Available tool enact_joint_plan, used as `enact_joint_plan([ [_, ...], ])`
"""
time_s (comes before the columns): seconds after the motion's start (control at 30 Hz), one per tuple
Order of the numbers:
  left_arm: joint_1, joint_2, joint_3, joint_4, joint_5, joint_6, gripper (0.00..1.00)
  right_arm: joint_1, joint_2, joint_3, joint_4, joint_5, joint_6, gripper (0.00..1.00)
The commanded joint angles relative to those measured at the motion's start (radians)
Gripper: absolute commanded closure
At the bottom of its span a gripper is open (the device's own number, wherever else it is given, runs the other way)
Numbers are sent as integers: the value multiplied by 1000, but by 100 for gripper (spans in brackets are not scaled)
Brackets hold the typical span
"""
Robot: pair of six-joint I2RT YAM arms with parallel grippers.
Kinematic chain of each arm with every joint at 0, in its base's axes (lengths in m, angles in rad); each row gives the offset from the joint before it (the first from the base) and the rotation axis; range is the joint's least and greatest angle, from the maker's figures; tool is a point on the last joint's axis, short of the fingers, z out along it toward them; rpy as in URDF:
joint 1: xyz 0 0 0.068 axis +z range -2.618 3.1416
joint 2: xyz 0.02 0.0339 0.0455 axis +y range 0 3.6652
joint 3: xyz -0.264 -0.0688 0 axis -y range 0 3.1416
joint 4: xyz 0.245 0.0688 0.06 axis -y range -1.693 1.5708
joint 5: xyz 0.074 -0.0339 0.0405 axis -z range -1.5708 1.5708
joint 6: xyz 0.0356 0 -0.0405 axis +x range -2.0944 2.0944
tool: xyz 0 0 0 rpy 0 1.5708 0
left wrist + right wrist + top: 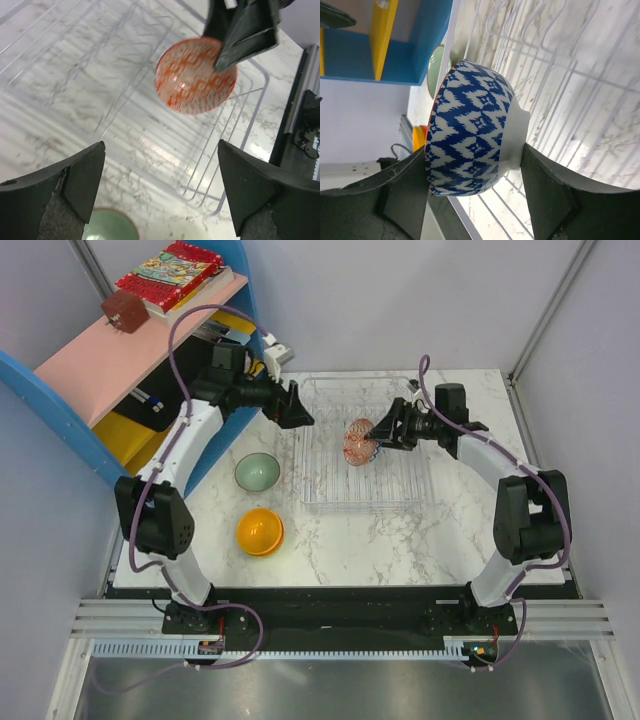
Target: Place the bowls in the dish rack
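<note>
My right gripper (381, 434) is shut on the blue-and-white patterned bowl (470, 135), one finger on its rim and one on its white foot. The bowl is on its side above the clear dish rack (330, 502), its orange-patterned inside (195, 77) facing left. My left gripper (298, 410) is open and empty over the rack's left edge; in its wrist view (160, 185) nothing is between the fingers. The pale green bowl (257, 472) and the orange-yellow bowl (260, 531) sit on the table left of the rack. No other bowls are in view.
A blue-and-pink shelf unit (90, 360) with a book and a small brown thing stands at the far left, close behind my left arm. The rack's thin prongs (570, 100) lie below the held bowl. Grey walls enclose the marble table (460, 530).
</note>
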Motion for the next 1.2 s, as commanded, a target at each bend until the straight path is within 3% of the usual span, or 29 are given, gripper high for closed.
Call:
enact_joint_plan([
  [0.0,125,-141,-115,27,-26,-41,0,-6,-88,163,-182,150,-159,100],
  [0.3,204,-316,-396,45,-121,57,0,5,-41,456,-382,610,-320,100],
  [0.53,225,-380,-540,94,-77,114,0,84,15,508,-396,933,-432,100],
  [0.83,264,-379,-581,132,-15,94,0,226,117,573,-390,1186,-531,100],
  [1.17,264,-390,-598,148,3,83,1,252,217,602,-378,1226,-551,100],
])
